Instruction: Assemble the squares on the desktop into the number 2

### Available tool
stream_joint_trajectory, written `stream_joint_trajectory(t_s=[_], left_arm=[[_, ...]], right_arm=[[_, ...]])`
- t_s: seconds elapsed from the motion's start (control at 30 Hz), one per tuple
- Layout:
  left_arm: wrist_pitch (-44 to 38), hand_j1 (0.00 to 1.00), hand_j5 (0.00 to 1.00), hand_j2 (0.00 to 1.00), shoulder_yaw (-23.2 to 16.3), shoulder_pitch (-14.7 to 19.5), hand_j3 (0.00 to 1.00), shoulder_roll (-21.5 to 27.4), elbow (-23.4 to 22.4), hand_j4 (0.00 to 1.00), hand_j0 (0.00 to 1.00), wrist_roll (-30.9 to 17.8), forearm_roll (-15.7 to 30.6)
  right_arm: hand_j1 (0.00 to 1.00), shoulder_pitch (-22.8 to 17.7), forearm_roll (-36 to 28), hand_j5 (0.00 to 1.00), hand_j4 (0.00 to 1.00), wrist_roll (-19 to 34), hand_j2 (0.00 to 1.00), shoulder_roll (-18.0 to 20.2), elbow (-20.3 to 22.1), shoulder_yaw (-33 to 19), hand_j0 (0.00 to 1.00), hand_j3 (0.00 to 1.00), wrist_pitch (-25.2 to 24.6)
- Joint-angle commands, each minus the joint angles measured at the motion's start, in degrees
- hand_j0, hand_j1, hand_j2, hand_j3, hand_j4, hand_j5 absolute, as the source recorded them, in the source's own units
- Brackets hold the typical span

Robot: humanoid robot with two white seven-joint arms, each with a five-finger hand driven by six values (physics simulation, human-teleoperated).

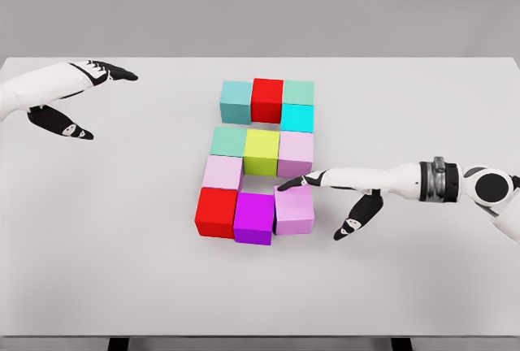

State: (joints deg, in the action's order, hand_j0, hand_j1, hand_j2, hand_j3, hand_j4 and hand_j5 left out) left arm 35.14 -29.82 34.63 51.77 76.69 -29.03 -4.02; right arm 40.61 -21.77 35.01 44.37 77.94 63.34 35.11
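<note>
Eleven colored blocks sit bunched on the gray tabletop (97,245), and the yellow-green block (262,152) in the middle makes the handiest landmark. Above it runs a top row — a teal block (236,101), a red block (267,99) and a pale green block (298,92) — with a cyan block (296,117) dropping down on the right, just above and to the right of the landmark. That reads as the top bar and upper right stroke of a 2. Level with the landmark, a sea-green block (228,140) touches its left side and a pale pink block (295,153) its right, forming the middle bar. Below and left of it a lilac block (222,171) carries the stroke down to a bottom row: a second red block (216,211), a magenta block (253,218) and a mauve block (294,209).

The right robot hand (329,197) lies just right of the mauve block, fingers spread and holding nothing, one fingertip (284,184) touching that block's top edge — I'd judge it is nudging the last piece square with the row, since it sits a little askew. The left robot hand (77,99) hovers well away to the upper left of the landmark, fingers apart and empty, likely kept clear.

No writing, labels or brand marks show on any block.
</note>
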Motion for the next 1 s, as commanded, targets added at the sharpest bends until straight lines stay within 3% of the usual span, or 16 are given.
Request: stream_joint_trajectory(t_s=[0.0,0.97], left_arm=[[-0.1,1.0,1.0,1.0,0.0,0.0,1.0,0.0,0.0,1.0,1.0,0.0,0.4],[-0.1,1.0,1.0,1.0,0.1,0.0,1.0,0.1,0.0,1.0,1.0,0.0,0.4]], right_arm=[[1.0,0.0,-0.5,1.0,1.0,0.0,1.0,0.1,0.5,-0.1,1.0,1.0,-0.1],[1.0,-1.2,-0.6,1.0,1.0,0.0,1.0,1.6,2.5,-0.1,1.0,1.0,-0.1]])
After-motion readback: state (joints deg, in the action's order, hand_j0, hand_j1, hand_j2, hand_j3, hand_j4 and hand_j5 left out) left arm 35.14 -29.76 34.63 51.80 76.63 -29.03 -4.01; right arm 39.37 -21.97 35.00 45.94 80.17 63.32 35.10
